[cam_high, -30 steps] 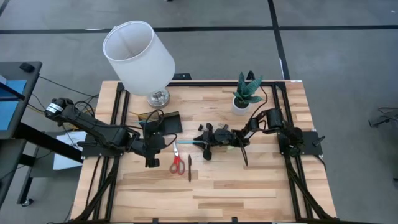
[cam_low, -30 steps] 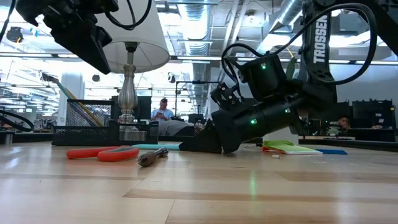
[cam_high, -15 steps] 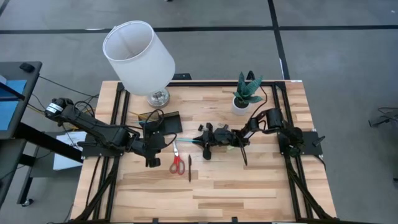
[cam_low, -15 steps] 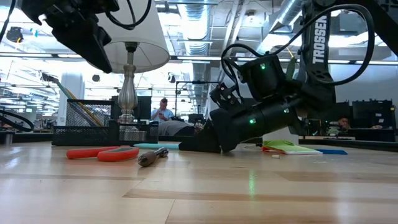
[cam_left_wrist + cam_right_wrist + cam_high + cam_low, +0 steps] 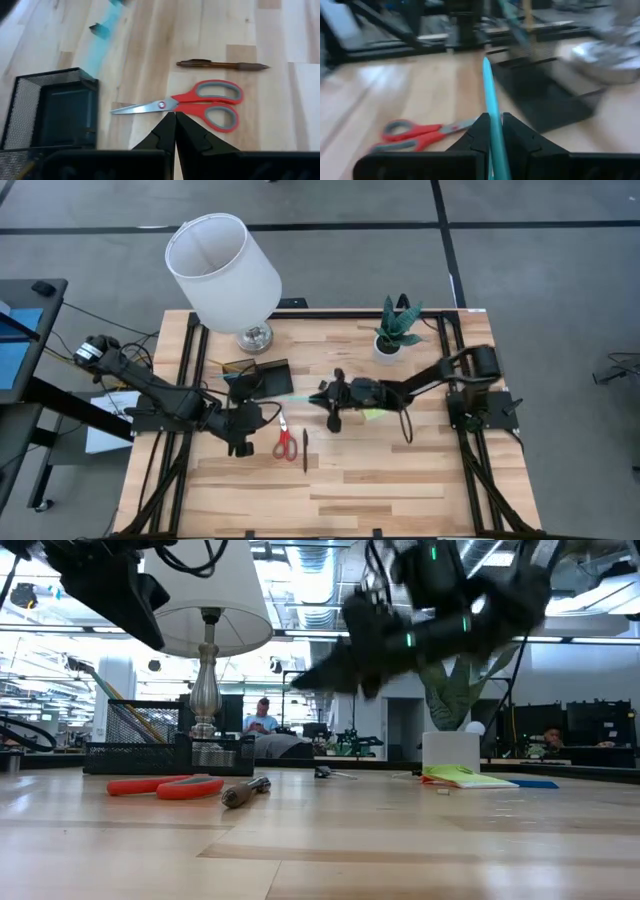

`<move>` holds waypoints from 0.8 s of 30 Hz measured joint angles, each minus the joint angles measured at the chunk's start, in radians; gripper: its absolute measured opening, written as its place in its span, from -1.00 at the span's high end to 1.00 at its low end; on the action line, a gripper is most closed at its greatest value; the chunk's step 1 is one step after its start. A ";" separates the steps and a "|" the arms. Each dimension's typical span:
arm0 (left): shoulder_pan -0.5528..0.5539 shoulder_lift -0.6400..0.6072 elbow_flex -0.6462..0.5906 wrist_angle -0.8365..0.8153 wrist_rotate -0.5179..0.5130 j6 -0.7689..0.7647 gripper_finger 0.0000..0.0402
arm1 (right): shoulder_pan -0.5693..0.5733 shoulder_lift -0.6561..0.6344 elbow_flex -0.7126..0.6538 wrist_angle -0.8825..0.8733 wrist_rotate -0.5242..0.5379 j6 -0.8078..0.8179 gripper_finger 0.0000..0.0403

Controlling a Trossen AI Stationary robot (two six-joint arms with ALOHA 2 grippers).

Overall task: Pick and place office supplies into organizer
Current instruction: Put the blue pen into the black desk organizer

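My right gripper [image 5: 326, 396] is raised above the table's middle, shut on a light-blue pen [image 5: 290, 397] that points toward the black mesh organizer [image 5: 263, 377]. The right wrist view shows that pen [image 5: 489, 85] running out past the fingers toward the organizer [image 5: 545, 102]. Red-handled scissors [image 5: 286, 439] and a dark pen [image 5: 305, 450] lie flat on the wood. My left gripper [image 5: 175, 116] is shut, hovering just on the near-left side of the scissors [image 5: 200, 102]. A lime-green sticky pad [image 5: 465, 776] and a blue eraser [image 5: 535, 783] rest on the table under the right arm. My right gripper pinches the light-blue pen's rear part [image 5: 493, 120] between its two fingers. The pen lies along the fingers and sticks out ahead of them toward the table's left. It is lifted clear of the table, roughly level.
A white-shaded lamp [image 5: 222, 268] stands at the far left behind the organizer, and a small potted plant [image 5: 395, 330] stands at the far right. A small black binder clip [image 5: 325, 772] lies on the wood. The near half of the table [image 5: 340, 500] is bare wood.
My right gripper has risen from the table top with the light-blue pen, lifting it clear. My left gripper has shifted slightly toward the near edge. Scissors and dark pen have stayed put.
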 joint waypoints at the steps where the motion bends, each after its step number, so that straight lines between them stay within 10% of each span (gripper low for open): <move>1: -0.013 -0.004 0.001 -0.002 0.000 -0.009 1.00 | -0.001 -0.045 0.024 -0.083 0.034 -0.015 0.86; 11: -0.167 -0.005 0.150 -0.220 -0.241 -0.114 1.00 | -0.070 -0.177 0.581 -0.967 0.073 -0.032 0.86; 17: -0.251 -0.005 0.277 -0.418 -0.494 -0.215 1.00 | -0.115 -0.010 0.945 -1.213 0.012 0.054 0.86; 24: -0.313 -0.005 0.328 -0.803 -0.520 -0.486 1.00 | -0.136 0.272 1.279 -1.426 -0.032 0.067 0.86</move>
